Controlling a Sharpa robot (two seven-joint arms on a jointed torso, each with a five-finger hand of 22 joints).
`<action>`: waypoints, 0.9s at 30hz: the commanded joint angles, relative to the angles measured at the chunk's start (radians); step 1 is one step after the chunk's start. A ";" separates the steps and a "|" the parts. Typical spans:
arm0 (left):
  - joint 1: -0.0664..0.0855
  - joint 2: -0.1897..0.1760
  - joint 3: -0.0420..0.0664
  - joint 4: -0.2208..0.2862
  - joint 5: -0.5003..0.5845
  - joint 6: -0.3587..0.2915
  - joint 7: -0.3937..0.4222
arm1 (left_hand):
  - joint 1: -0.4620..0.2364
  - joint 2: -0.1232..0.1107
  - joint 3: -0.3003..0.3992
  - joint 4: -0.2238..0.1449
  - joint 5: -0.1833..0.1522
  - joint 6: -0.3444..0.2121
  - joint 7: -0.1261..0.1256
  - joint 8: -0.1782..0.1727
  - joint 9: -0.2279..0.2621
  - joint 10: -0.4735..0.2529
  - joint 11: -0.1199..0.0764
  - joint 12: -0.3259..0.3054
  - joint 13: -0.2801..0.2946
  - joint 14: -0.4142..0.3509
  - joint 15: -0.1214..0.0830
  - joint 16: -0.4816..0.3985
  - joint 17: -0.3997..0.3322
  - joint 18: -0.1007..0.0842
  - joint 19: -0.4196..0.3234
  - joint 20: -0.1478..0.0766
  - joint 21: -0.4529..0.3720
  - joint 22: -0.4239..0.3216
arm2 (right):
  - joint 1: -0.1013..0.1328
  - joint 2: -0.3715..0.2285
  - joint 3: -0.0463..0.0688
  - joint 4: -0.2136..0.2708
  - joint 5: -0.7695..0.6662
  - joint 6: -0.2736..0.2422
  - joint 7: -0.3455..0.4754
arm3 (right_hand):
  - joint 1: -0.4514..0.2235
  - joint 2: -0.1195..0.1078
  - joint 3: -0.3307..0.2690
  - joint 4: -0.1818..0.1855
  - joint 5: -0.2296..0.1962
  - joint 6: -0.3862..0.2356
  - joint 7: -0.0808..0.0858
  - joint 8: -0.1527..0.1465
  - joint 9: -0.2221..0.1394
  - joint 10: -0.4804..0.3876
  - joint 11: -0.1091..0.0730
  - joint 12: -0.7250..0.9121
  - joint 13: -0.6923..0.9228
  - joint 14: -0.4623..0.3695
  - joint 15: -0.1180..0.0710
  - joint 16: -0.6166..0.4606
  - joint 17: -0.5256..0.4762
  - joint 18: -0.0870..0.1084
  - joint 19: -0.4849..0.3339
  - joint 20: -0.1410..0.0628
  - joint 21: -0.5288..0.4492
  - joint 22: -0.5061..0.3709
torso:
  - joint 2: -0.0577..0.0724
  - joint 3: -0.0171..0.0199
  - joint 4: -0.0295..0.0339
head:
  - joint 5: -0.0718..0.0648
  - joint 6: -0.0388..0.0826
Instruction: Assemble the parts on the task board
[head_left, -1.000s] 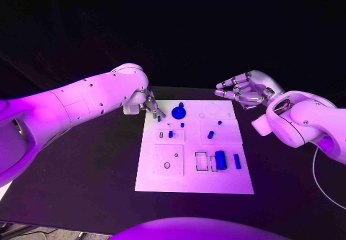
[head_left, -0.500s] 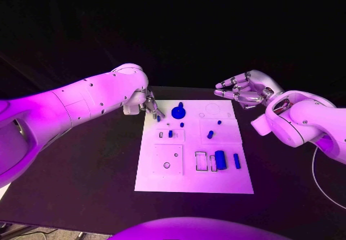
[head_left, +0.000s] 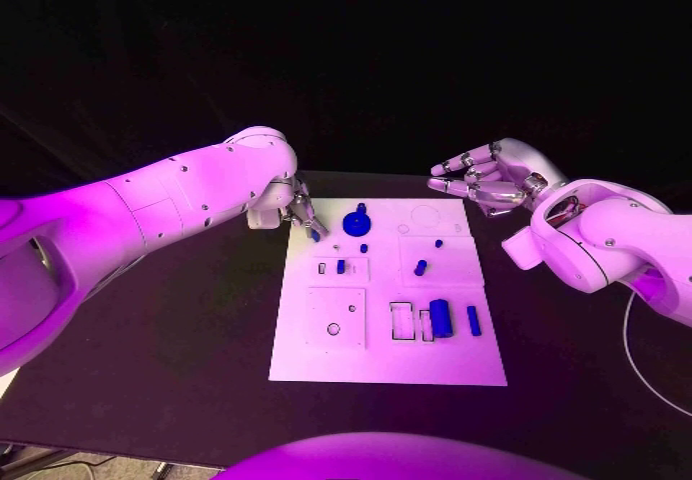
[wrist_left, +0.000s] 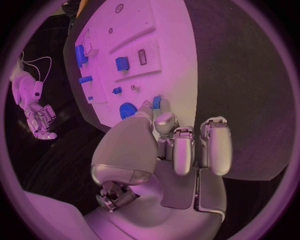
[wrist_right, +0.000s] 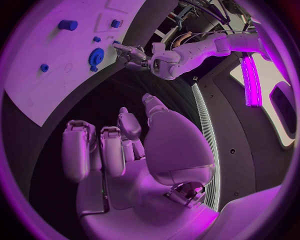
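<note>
Blue peg pinched in left hand, still on the board at its far left corner; insertion next. Right hand empty, fingers loosely curled.

Left hand: mostly hidden behind its own forearm in head view; fingertips just show at the task board's far left corner. Small blue part at those fingertips: partly covered by the fingers in left wrist view, shape not readable; whether it is pinched or only touched, cannot tell. Task board cut by the circle's rim in right wrist view. Small pegs near the blue gear visible.
</note>
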 joint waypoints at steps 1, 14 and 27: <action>0.000 0.003 0.000 0.000 0.014 0.004 -0.003 | 0.042 0.012 0.030 -0.030 0.005 -0.010 -0.006 -0.001 -0.004 -0.002 -0.007 -0.007 -0.004 0.106 -0.009 0.003 0.263 -0.010 0.029 -0.008 -0.004 0.123 | -0.001 0.001 0.000 0.001 -0.007 0.016 0.001 | 0.004 0.008 -0.005 -0.004 0.003 0.001 0.001 0.003 0.001 -0.004 0.000 -0.002 0.001 0.080 -0.004 -0.004 0.164 0.003 -0.004 0.001 -0.004 -0.001 | 0.000 0.0003 0.0002 | 0.001 -0.002; 0.000 -0.033 -0.001 0.056 0.061 -0.072 0.021 | 0.006 -0.078 0.448 -0.137 0.003 -0.034 0.005 0.030 -0.013 -0.001 0.002 -0.022 -0.024 0.106 -0.004 0.003 0.263 -0.009 0.027 -0.002 -0.011 0.121 | -0.001 0.002 0.000 -0.001 -0.008 0.023 -0.002 | 0.005 0.008 -0.005 -0.004 0.005 0.001 0.001 0.003 0.001 -0.003 0.000 0.000 0.002 0.080 -0.005 -0.004 0.164 0.003 -0.005 0.001 -0.004 -0.002 | -0.002 0.0019 0.0011 | 0.000 -0.004; -0.014 -0.165 -0.004 0.283 0.103 -0.220 0.029 | -0.063 -0.117 0.572 -0.173 0.001 -0.037 0.001 0.071 -0.002 0.007 -0.002 -0.019 -0.028 0.106 -0.004 0.003 0.263 -0.011 0.031 -0.005 -0.007 0.129 | -0.001 0.001 -0.002 -0.004 -0.008 0.029 -0.006 | 0.006 0.008 -0.006 -0.004 0.006 0.002 0.000 0.003 0.001 -0.003 -0.001 0.001 0.002 0.080 -0.005 -0.005 0.163 0.003 -0.005 0.001 -0.005 -0.002 | -0.004 0.0033 0.0044 | 0.004 -0.003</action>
